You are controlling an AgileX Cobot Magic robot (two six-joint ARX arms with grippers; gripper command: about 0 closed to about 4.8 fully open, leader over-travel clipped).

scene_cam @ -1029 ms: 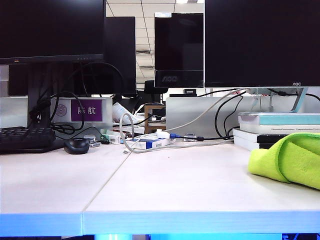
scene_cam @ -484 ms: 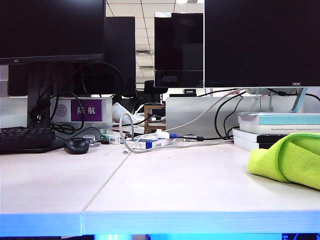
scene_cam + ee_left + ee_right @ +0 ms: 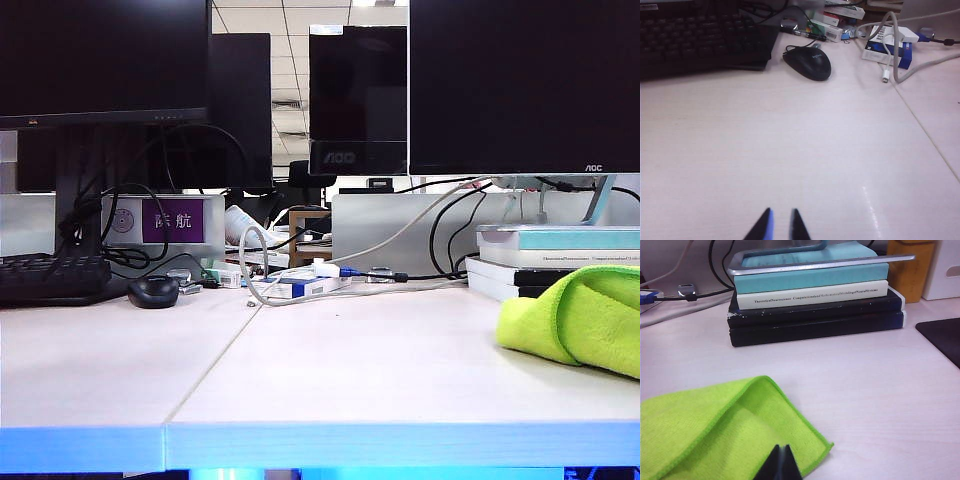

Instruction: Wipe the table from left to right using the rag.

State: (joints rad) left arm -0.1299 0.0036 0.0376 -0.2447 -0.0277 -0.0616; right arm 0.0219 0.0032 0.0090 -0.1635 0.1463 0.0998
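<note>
Across the last second nothing on the table (image 3: 330, 370) has shifted in the exterior view: the rag (image 3: 580, 318) lies in the same folded heap at the far right, just in front of the stack of books (image 3: 815, 292), and neither of my arms shows there. My right gripper (image 3: 780, 462) has its fingertips pressed together with nothing between them; the rag lies right under and ahead of those tips, loose on the table, not pinched. My left gripper (image 3: 779, 229) hovers over bare table with only a narrow gap at the tips and nothing in it, the black mouse (image 3: 807, 62) and keyboard (image 3: 700, 35) well ahead of it. I judge the left-to-right wipe complete, the rag left at its right end.
</note>
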